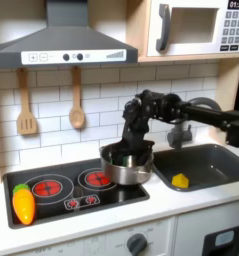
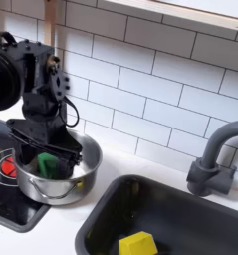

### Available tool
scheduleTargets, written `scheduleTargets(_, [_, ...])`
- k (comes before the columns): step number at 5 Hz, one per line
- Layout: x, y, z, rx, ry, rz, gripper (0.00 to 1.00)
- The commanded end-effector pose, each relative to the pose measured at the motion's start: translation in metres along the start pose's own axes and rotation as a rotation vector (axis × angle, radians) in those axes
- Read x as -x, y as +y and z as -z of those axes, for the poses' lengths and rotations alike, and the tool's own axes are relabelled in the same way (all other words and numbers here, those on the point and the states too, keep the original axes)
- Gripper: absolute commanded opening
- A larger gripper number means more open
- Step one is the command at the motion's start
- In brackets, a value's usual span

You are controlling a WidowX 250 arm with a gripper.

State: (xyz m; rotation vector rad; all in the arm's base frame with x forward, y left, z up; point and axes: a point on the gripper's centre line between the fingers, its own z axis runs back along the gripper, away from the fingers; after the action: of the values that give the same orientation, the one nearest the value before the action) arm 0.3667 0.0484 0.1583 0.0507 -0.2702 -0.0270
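We are seeing the stove (image 1: 51, 200) lying left of the sink (image 1: 206, 160) in the first exterior view, with the pot (image 2: 61, 179) sitting at the stove's right edge. The gripper (image 2: 46, 149) is reaching down into the pot, its fingers spread wide around the green block (image 2: 53, 165) resting inside. A yellow block (image 2: 137, 244) is lying in the sink.

In the first exterior view we look straight at the whole toy kitchen from far back, and in the second exterior view we look down close; both exterior views share the pot (image 1: 126, 165) (image 2: 53, 184) and sink (image 1: 206, 165) (image 2: 190, 224).
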Motion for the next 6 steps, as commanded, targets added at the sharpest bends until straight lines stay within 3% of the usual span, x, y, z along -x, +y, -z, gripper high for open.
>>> scheduleTargets(1, [-0.003, -0.003, 0.011, 0.014, 0.036, 0.011, 1.0])
scheduleTargets(4, [-0.011, -0.004, -0.062, 0.066, -0.157, 0.022, 1.0])
scheduleTargets(6, [-0.006, 0.004, -0.097, 0.094, -0.254, 0.027, 1.0])
